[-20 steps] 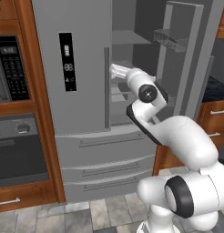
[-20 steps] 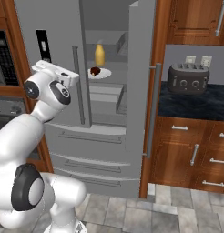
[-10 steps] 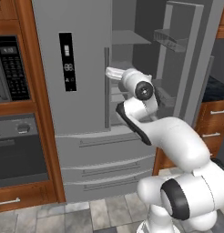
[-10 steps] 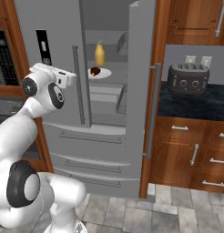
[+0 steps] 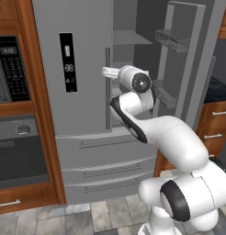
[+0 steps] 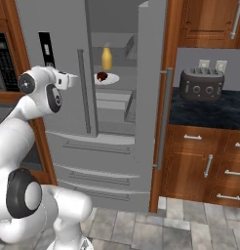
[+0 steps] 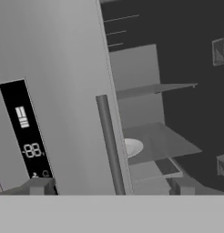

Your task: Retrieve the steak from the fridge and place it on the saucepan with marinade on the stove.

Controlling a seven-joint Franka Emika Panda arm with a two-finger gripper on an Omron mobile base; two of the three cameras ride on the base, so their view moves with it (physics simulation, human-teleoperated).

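While the small dark brown steak [image 6: 102, 76] sits untouched on a white plate [image 6: 109, 79] on a fridge shelf, beside the yellow-orange bottle [image 6: 107, 58], the step in hand reads as the reach into the tall grey French-door fridge [image 5: 78, 114], whose right door [image 6: 150, 88] stands open. The tool [image 7: 109, 186] is spread wide and holds nothing; it hovers in front of the closed left door's long bar handle [image 7: 110, 143], outside the compartment (in the hand view the plate's rim peeks out past that handle). My judgement: next it must shift toward the open side, clear the handle, go in over the plate and close on the steak.

Against the earlier frames, the arm has folded closer to the fridge front and the hand has turned further toward the closed door; steak, plate and bottle are unmoved.
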